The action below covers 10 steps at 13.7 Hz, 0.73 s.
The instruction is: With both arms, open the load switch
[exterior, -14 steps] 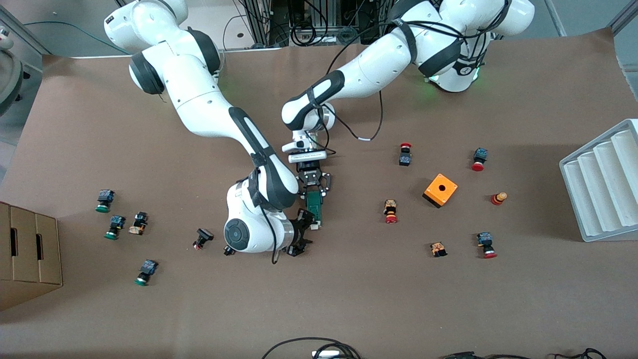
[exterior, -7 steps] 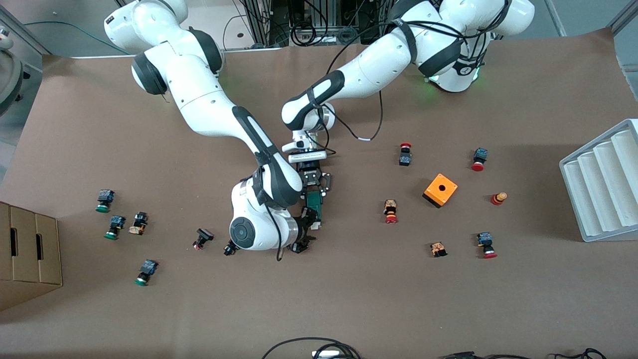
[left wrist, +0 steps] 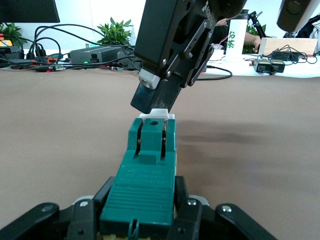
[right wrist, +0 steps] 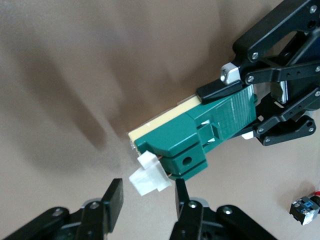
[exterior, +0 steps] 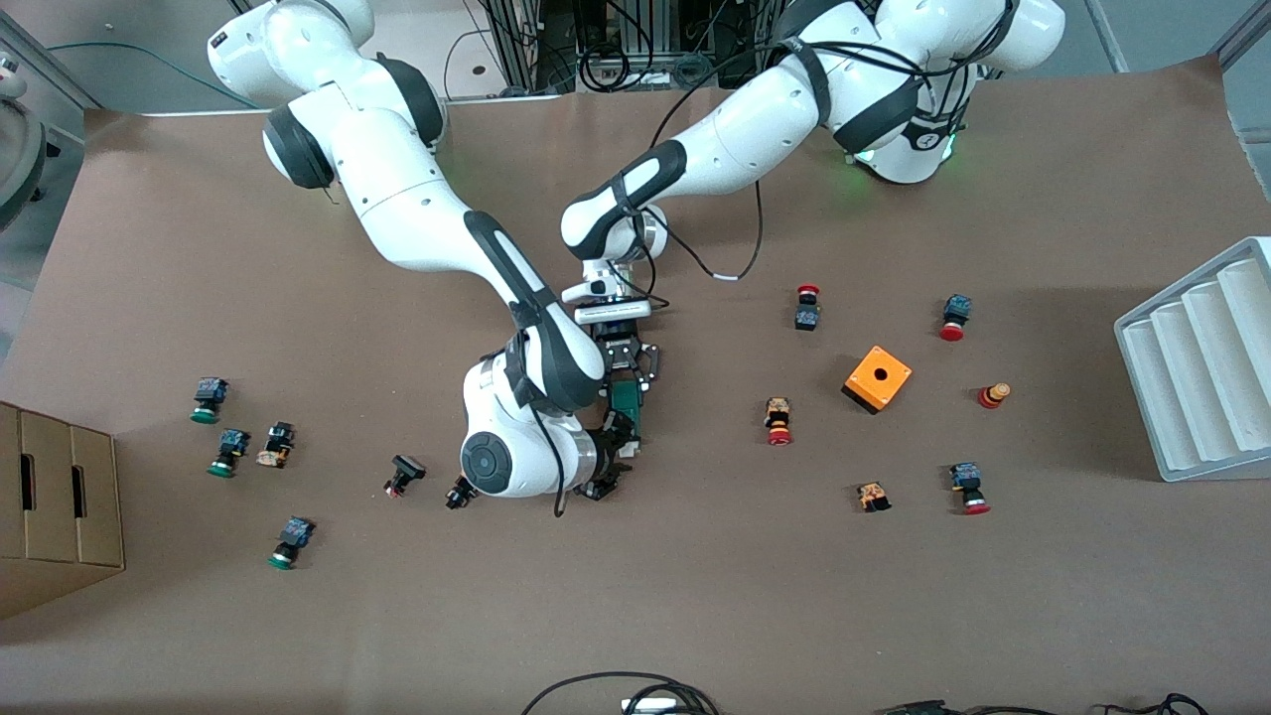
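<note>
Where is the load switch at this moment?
The load switch is near the table's middle in the front view, clamped in the left gripper, with the right gripper open around its white tab.

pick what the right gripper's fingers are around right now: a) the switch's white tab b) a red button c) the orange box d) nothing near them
a: in the right wrist view the right gripper has its fingers either side of the white tab of the load switch, which the left gripper holds.
</note>
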Available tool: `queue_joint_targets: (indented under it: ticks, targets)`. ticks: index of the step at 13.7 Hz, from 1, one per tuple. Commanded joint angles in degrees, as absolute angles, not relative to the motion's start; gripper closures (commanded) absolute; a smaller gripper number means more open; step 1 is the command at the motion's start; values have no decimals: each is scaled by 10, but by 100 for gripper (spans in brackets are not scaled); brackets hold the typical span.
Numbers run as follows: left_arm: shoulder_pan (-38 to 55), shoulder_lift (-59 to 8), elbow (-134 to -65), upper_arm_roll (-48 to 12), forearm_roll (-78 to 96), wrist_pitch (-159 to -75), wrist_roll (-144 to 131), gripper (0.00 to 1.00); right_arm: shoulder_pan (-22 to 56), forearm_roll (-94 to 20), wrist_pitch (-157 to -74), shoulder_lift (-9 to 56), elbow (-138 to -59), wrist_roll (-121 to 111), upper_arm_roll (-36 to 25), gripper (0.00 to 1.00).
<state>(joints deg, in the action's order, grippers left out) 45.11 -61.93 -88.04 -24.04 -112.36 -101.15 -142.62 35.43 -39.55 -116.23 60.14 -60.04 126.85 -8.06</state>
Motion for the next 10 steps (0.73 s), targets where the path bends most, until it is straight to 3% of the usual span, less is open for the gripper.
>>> queue_joint_targets:
  ticks: [1,2,10]
  targets:
    - [451,-628,-870,-243,-1131,-1011,-1433,53,351,-412,-1150,615,-577,1277,-76,51]
    - [452,-627,-870,-243,-1131,-1011,-1433,53,351,-412,-1150,615,-577,1277,-76,59]
    - [452,-627,-869,-243,-1129,-1011,-1433,53,349,-412,-1143,615,-578,1276,-76,55]
